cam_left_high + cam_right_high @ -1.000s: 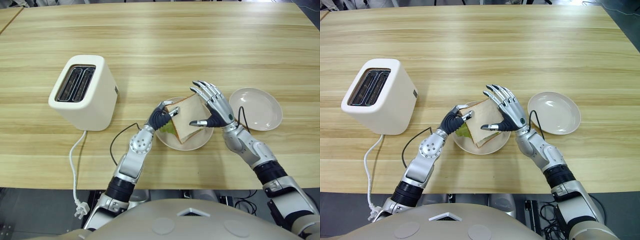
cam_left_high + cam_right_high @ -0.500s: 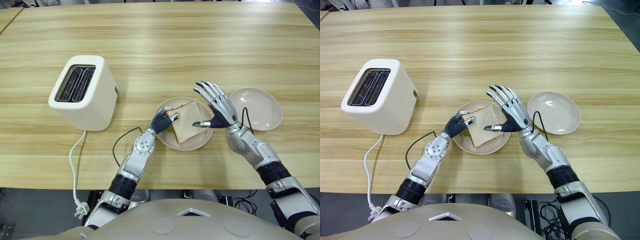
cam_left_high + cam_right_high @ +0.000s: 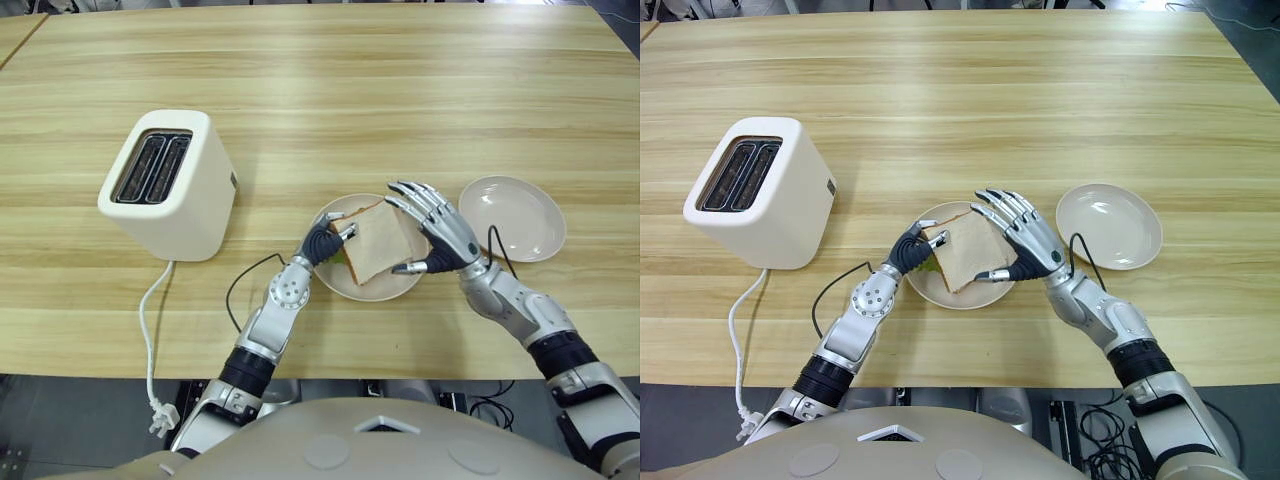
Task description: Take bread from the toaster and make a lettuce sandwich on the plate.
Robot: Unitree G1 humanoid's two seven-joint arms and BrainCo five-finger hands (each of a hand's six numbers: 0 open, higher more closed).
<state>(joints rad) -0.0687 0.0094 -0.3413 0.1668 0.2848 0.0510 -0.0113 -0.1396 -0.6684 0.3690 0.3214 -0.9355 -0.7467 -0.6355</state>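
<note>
A white toaster [image 3: 170, 190] stands at the left with two dark slots on top. The middle plate [image 3: 372, 294] carries a bread slice [image 3: 380, 245] tilted up at its left corner, with a bit of green lettuce [image 3: 928, 265] peeking out under its left edge. My left hand [image 3: 322, 240] is curled at the plate's left side and pinches the slice's left corner. On the right, my right hand [image 3: 437, 233] is open with fingers spread, hovering at the slice's right edge; whether it touches the bread is unclear.
A second, empty plate [image 3: 512, 217] sits just right of my right hand. The toaster's white power cord [image 3: 148, 320] trails off the table's near edge. A thin black cable [image 3: 240, 280] loops on the table by my left forearm.
The bread slice has come down closer to the plate but is still tilted. My right hand has lowered and shifted slightly right alongside it.
</note>
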